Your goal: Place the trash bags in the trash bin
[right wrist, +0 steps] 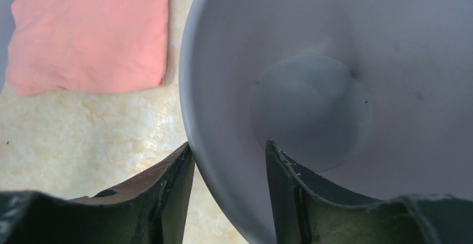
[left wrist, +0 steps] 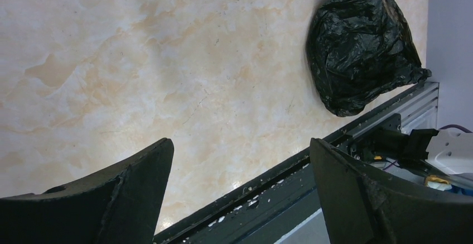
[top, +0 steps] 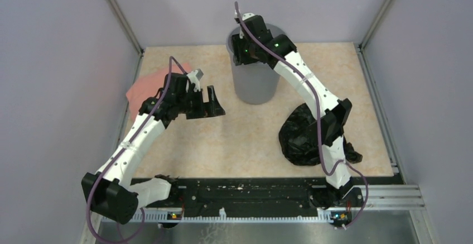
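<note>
The grey round trash bin stands upright at the back middle of the table. My right gripper is at its near-left rim. In the right wrist view the gripper straddles the bin wall, one finger outside and one inside, and is opening. The bin's inside looks empty. A crinkled black trash bag lies on the table at the right, partly hidden behind my right arm. It also shows in the left wrist view. My left gripper hovers open and empty over the table left of the bin.
A salmon-pink folded cloth lies at the left edge of the table, behind my left arm, and shows in the right wrist view. A black rail runs along the near edge. Grey walls enclose the table.
</note>
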Motion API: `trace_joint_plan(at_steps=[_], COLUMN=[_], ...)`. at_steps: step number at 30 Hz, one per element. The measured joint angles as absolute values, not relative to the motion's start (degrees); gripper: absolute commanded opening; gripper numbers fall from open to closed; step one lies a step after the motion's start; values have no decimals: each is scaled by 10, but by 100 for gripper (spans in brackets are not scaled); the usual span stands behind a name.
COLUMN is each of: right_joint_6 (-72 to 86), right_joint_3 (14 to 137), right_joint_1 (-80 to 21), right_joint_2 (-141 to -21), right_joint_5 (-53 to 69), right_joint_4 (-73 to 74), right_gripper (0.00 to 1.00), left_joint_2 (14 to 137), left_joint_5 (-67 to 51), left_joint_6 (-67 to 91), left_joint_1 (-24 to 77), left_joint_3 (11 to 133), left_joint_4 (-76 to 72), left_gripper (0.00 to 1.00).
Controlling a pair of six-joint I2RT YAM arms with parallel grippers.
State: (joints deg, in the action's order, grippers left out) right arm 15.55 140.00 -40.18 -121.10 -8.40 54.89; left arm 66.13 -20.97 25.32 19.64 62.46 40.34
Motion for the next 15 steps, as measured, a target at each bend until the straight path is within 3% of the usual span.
trace_joint_plan(at_steps=[15], right_joint_6=[168], right_joint_3=[1414], right_joint_1=[-404], right_joint_2=[-1217], right_joint_5=[-46], right_joint_4=[541], right_gripper=[89], left_joint_2=[661], left_joint_5=[-220], left_joint_6=[235], left_joint_1=[196], left_joint_3=[625], left_joint_4=[416], left_gripper=[98])
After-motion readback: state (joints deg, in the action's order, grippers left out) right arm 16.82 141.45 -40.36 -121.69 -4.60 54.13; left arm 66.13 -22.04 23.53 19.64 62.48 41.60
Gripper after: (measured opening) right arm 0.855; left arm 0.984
